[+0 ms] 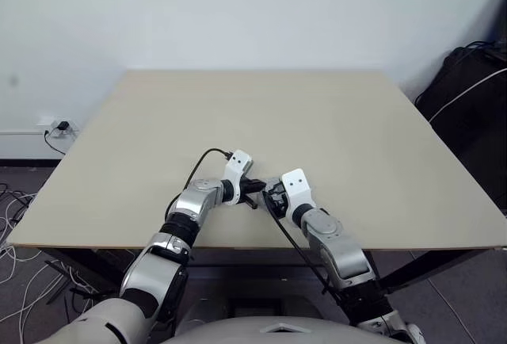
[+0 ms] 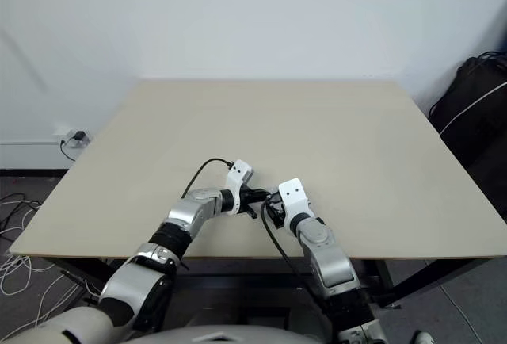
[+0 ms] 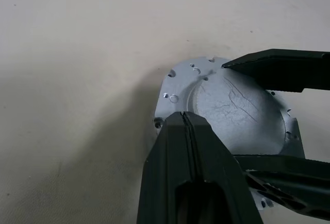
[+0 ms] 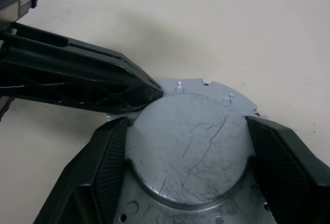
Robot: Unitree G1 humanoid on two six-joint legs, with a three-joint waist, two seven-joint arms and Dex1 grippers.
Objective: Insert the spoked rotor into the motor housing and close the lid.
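I saw the lid lying dome-up near the front edge of the table. My right gripper squeezed its round top from both sides. My left gripper was shut, its tip touching the lid. I think closing was nearly done

My head pair looks forward and down over the table from well back, while both wrist cams sit very close along their fingers, sharing the lid between the hands.
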